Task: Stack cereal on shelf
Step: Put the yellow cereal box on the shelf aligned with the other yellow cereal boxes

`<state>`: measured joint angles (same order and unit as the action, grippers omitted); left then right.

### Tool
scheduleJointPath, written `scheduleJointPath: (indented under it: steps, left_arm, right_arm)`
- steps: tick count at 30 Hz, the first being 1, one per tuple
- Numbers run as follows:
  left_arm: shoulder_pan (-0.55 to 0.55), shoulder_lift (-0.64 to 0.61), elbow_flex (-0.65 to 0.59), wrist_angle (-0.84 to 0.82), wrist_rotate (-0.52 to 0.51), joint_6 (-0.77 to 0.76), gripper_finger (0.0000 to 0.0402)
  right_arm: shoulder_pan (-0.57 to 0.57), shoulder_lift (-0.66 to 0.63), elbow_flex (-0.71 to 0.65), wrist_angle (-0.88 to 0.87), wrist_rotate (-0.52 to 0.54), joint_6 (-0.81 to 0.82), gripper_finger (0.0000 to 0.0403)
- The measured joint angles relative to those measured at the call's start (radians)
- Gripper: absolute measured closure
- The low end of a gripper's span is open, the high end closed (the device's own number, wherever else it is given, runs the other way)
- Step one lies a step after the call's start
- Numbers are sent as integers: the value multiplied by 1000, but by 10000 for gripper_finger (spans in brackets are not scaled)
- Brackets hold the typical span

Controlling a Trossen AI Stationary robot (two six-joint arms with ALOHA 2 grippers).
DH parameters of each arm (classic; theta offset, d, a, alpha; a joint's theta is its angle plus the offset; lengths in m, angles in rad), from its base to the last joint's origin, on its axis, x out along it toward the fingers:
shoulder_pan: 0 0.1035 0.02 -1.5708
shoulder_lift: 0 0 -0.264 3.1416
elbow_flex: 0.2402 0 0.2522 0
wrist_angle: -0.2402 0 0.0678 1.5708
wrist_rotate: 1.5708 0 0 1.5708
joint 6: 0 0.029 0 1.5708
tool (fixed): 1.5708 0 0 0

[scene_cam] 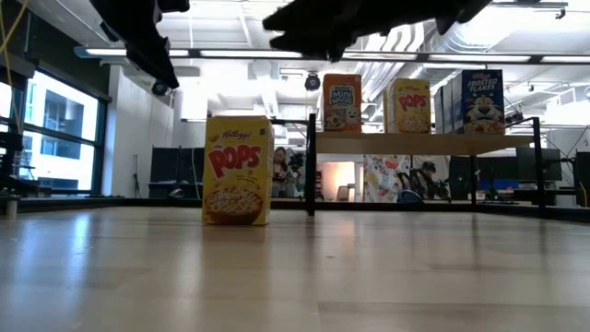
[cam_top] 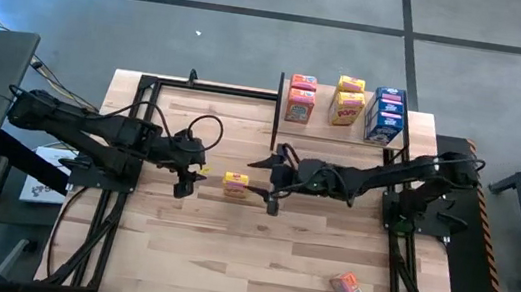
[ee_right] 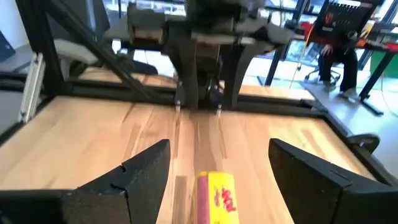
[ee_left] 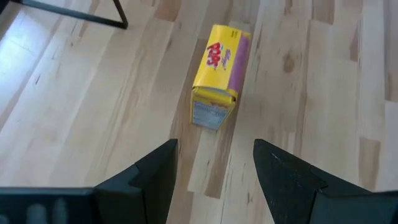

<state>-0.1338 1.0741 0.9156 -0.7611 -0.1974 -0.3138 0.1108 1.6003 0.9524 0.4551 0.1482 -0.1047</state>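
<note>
Both arms reach in high over the middle of the table, their end effectors facing each other across a yellow cereal box standing upright between them. The left end effector hangs above and to the side of the box, fingers parted and empty. The right end effector sits above and off the other side, jaws spread wide (nothing in them either). Three groups of boxes already stand on the shelf; one pink box lies well apart near the table's front.
</note>
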Motion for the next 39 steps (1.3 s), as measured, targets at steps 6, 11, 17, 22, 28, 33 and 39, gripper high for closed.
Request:
scheduleJointPath:
  steps: [6,11,17,22,28,33,39]
  left_arm:
    - [0,0,-1,28,0,0,202]
    - [0,0,-1,31,0,-15,202]
    - [0,0,-1,31,0,-25,202]
    - [0,0,-1,31,0,-26,202]
    - [0,1,-1,32,0,-26,202]
    - [0,1,0,32,0,-25,202]
    - [0,1,0,32,0,-25,202]
  right_arm:
    - [0,70,0,10,9,5,137]
    - [-11,120,0,21,10,26,137]
    - [-26,158,0,18,27,46,137]
    - [-36,187,0,15,27,53,137]
    - [-49,215,0,5,27,63,137]
    - [-60,238,0,5,3,82,137]
    - [-67,248,0,19,-22,97,137]
